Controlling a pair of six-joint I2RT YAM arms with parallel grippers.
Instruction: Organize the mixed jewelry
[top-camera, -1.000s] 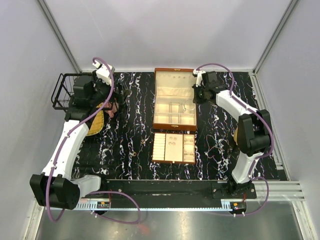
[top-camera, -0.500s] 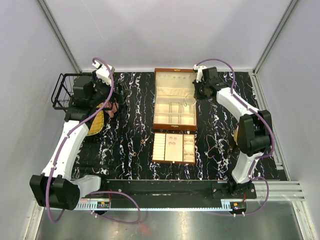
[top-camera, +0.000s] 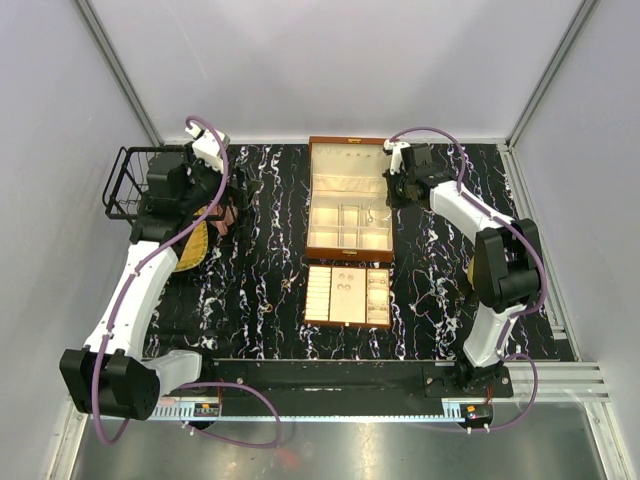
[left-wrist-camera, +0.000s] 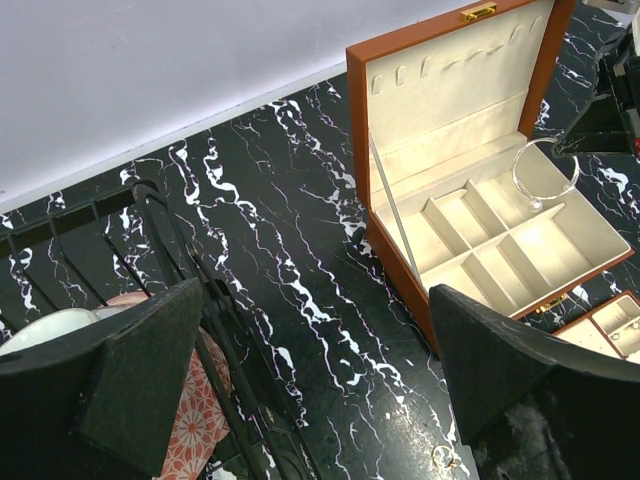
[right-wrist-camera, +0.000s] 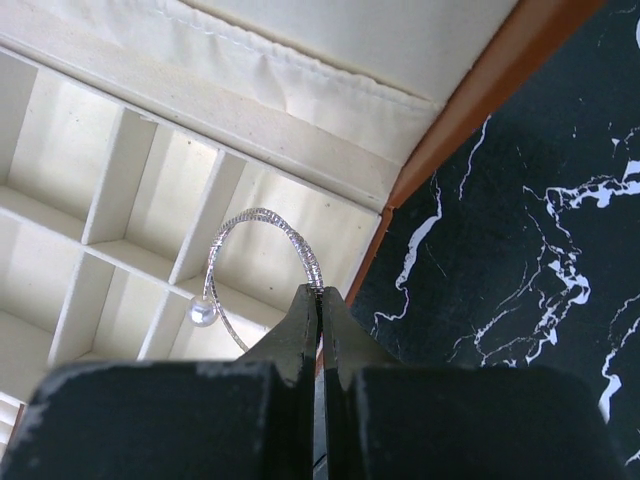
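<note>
My right gripper (right-wrist-camera: 320, 292) is shut on a thin silver bangle (right-wrist-camera: 290, 232) with a pearl end. It holds the bangle over the back right compartment of the open brown box (right-wrist-camera: 470, 95). In the top view the right gripper (top-camera: 392, 192) is at the box's (top-camera: 312, 205) right rim. The bangle also shows in the left wrist view (left-wrist-camera: 545, 172). My left gripper (left-wrist-camera: 320, 385) is open and empty above the marble, left of the box (left-wrist-camera: 400, 250). A small gold ring (left-wrist-camera: 443, 458) lies on the marble near its right finger.
A removable tray insert (top-camera: 306, 295) with small compartments lies in front of the box. A black wire basket (top-camera: 122, 185) stands at the far left, with a flat yellow item (top-camera: 193, 248) beside it. A red-patterned item (left-wrist-camera: 195, 425) sits below the left gripper. Thin chains lie on the marble at the right (top-camera: 432, 290).
My right gripper has stayed at the box's right rim, still holding the bangle. The left arm has not moved.
</note>
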